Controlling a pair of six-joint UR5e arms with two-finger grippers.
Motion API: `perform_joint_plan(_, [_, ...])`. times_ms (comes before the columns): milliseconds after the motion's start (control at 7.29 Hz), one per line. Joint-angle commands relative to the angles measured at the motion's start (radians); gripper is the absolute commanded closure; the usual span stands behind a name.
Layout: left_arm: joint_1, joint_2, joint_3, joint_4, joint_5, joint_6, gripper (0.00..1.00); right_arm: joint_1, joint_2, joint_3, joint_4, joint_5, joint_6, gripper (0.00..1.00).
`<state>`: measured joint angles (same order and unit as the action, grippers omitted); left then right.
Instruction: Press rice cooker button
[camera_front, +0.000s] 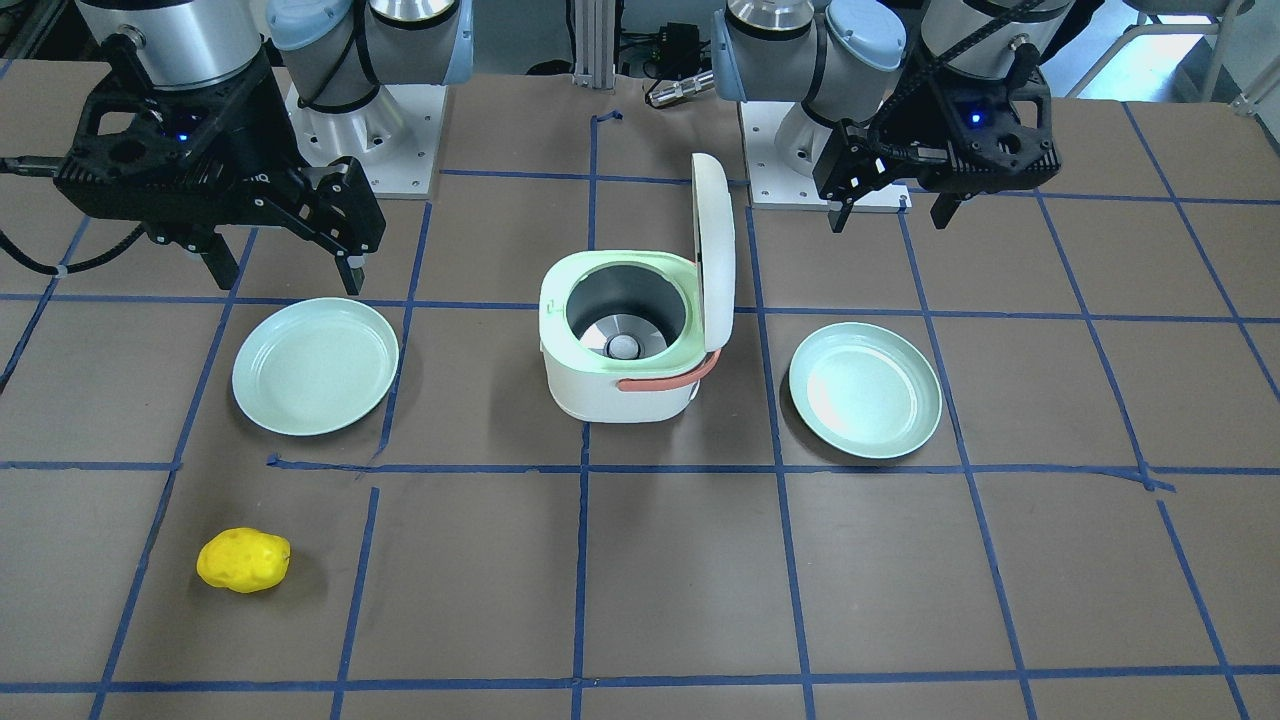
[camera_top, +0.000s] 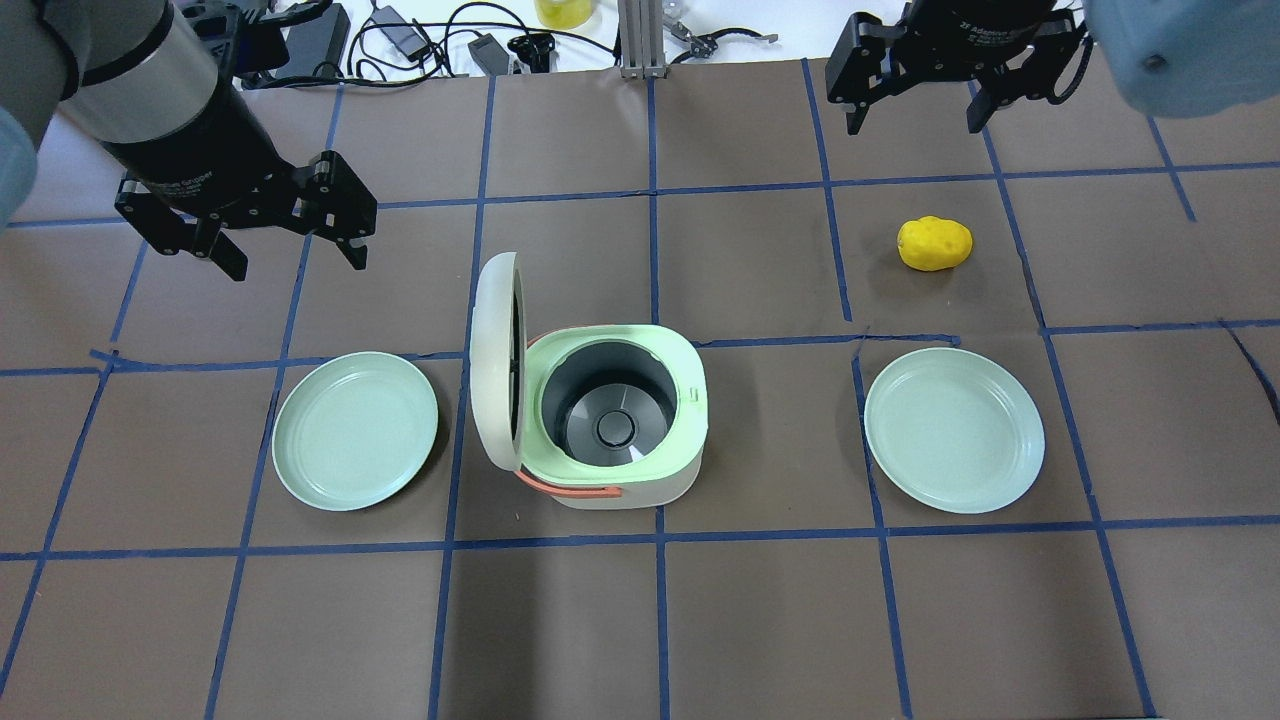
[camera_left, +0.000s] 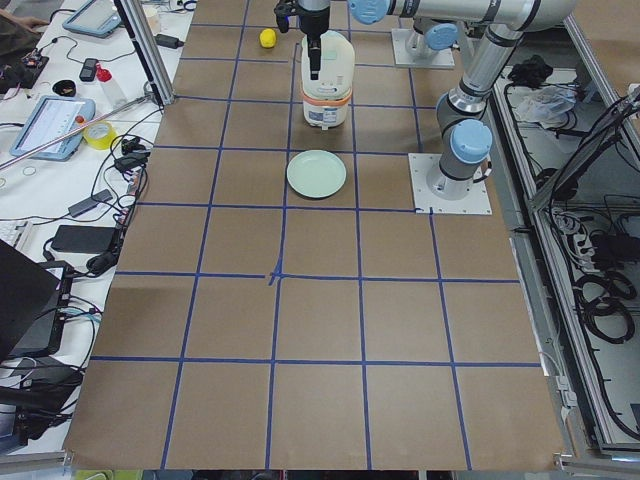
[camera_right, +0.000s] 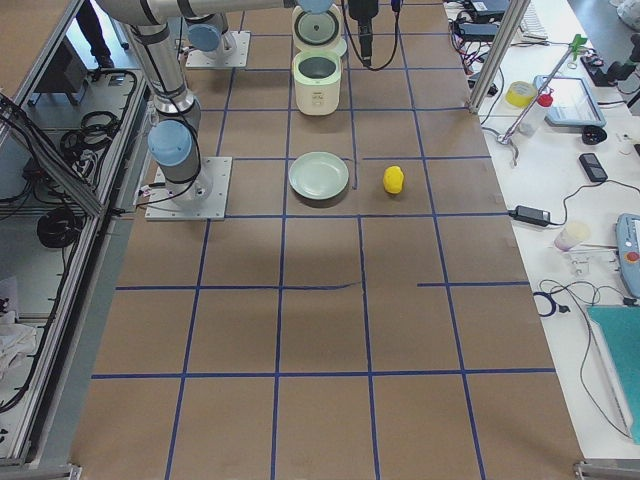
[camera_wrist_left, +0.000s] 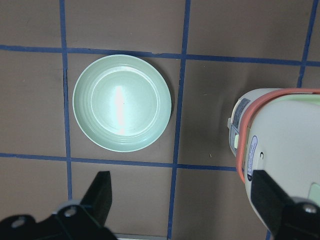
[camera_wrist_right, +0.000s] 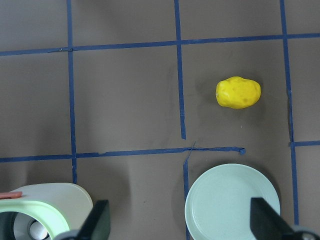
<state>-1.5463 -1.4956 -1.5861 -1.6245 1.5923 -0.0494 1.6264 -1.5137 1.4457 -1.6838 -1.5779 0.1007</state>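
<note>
The white rice cooker (camera_top: 650, 490) with a green rim and orange handle stands mid-table, empty, with its lid (camera_top: 492, 360) open and upright. It also shows in the front view (camera_front: 620, 385). I cannot make out its button for certain; the left wrist view shows a small grey-and-green part (camera_wrist_left: 235, 135) on the cooker's side. My left gripper (camera_top: 297, 262) is open and empty, hovering behind the cooker's lid side. My right gripper (camera_top: 915, 123) is open and empty, high over the far right of the table.
A green plate (camera_top: 355, 430) lies left of the cooker and another green plate (camera_top: 955, 430) lies right of it. A yellow potato (camera_top: 935, 243) lies beyond the right plate. Blue tape lines grid the brown table. Cables lie at the far edge.
</note>
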Motion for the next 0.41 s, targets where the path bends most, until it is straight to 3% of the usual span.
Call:
perform_joint_plan(0, [0.0, 0.0, 0.0, 0.0, 0.0, 0.0, 0.0, 0.001, 0.0, 0.001, 0.003, -0.002, 0.005, 0.0])
perform_joint_plan(275, [0.0, 0.0, 0.0, 0.0, 0.0, 0.0, 0.0, 0.001, 0.0, 0.001, 0.01, 0.001, 0.005, 0.0])
